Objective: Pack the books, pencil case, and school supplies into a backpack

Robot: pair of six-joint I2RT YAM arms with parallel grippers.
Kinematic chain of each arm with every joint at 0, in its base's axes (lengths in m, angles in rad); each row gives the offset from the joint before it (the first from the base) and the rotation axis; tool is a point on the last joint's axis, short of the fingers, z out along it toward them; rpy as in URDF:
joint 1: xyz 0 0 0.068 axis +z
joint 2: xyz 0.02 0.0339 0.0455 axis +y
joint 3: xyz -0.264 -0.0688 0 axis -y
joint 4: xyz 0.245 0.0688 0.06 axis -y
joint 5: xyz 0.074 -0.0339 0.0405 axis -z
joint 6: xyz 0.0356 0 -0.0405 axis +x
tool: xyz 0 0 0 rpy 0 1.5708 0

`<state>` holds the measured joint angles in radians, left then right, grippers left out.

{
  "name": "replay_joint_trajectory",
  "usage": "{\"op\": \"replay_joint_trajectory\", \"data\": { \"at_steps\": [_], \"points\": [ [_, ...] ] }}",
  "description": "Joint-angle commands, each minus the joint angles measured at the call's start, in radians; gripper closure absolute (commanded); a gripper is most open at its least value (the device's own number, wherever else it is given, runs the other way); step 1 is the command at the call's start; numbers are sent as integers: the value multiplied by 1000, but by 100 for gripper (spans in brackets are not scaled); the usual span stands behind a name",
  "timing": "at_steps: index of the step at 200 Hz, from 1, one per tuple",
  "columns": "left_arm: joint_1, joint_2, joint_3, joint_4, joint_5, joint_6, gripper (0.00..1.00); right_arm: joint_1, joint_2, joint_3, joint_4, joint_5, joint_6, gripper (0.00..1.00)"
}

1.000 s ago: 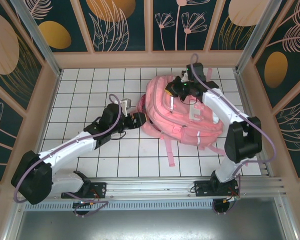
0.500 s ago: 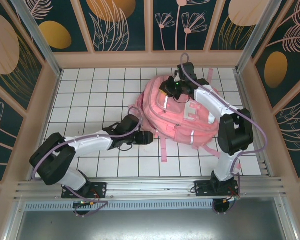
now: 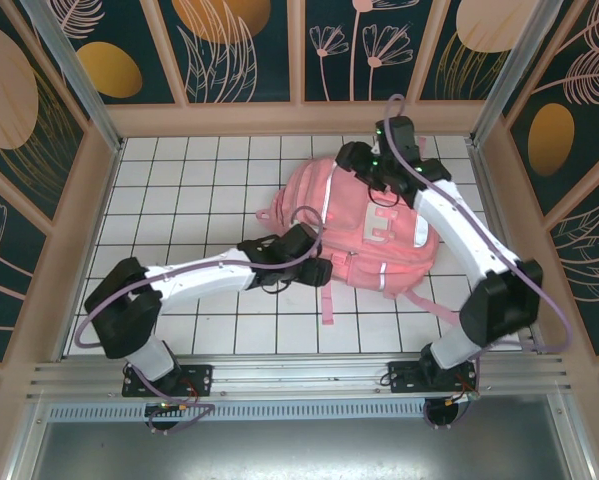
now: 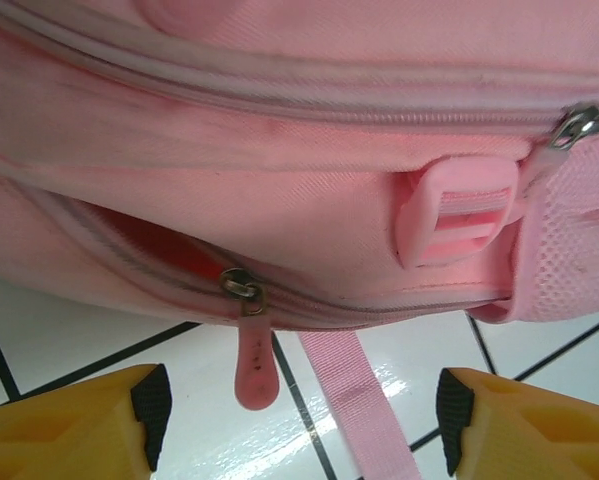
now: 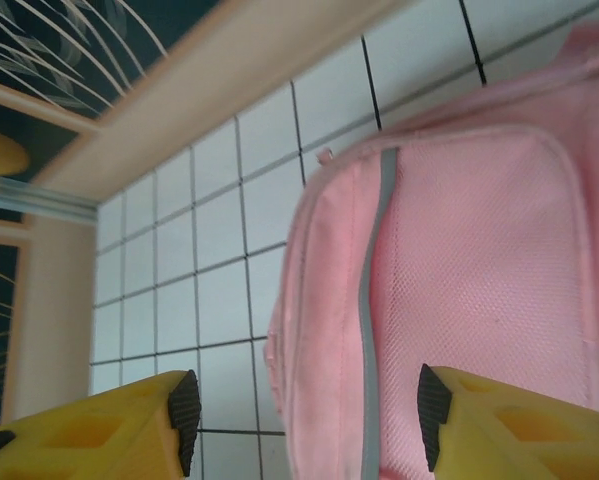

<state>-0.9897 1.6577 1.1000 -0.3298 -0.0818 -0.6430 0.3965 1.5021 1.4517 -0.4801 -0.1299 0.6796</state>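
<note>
The pink backpack (image 3: 374,225) lies flat on the white tiled floor, right of centre. My left gripper (image 3: 324,268) is at its near-left edge, open. In the left wrist view the backpack (image 4: 279,150) fills the top; a zipper pull (image 4: 252,368) and a pink strap (image 4: 354,400) lie on the tiles ahead of the open left gripper (image 4: 299,420), touching neither pad. My right gripper (image 3: 357,163) hovers over the bag's far end, open. In the right wrist view the right gripper (image 5: 306,415) straddles the backpack's (image 5: 479,270) side edge and grey stripe (image 5: 374,300). The books, pencil case and school supplies are out of view.
A wooden wall (image 3: 299,118) runs close behind the backpack, and side walls box in the tiled floor (image 3: 179,190). A loose pink strap (image 3: 329,300) trails toward the front rail (image 3: 299,375). A plastic buckle (image 4: 454,210) sits on the bag's side.
My right gripper has opened and moved toward the back of the bag. My left arm has swung right along the bag's near edge. The backpack has shifted slightly.
</note>
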Motion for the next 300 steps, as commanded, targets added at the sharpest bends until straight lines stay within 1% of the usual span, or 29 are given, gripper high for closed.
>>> {"op": "replay_joint_trajectory", "data": {
  "at_steps": [1,40,70,96,127,155,160,172,196,215,237,250,272,300],
  "points": [
    [-33,65,66,-158,-121,20,28,-2,-91,-65,-30,68,-29,40],
    [-74,171,171,-275,-222,44,30,-29,-181,-138,-34,49,-26,40],
    [-89,223,210,-295,-232,50,32,-61,-217,-170,-33,19,-29,41],
    [-90,260,243,-316,-267,58,36,-84,-240,-202,-22,-17,-28,42],
    [-89,285,278,-347,-315,72,45,-107,-261,-229,-16,-48,-33,43],
    [-89,292,320,-376,-349,89,56,-120,-267,-240,-15,-70,-37,45],
    [-90,296,327,-382,-355,92,59,-121,-269,-242,-13,-73,-37,46],
    [-91,304,331,-389,-357,99,64,-126,-270,-244,-12,-81,-35,46],
    [-90,312,319,-388,-343,107,70,-132,-270,-242,-11,-95,-35,47],
    [-91,312,313,-384,-327,108,70,-137,-270,-242,-8,-105,-34,48],
    [-94,311,312,-380,-308,102,61,-137,-270,-248,-5,-106,-31,47],
    [-99,310,311,-380,-307,97,58,-138,-270,-253,-2,-110,-28,48],
    [-105,315,303,-372,-304,91,57,-137,-270,-259,3,-116,-25,47],
    [-108,316,283,-364,-307,81,60,-139,-270,-261,8,-125,-22,48]
  ]
}}
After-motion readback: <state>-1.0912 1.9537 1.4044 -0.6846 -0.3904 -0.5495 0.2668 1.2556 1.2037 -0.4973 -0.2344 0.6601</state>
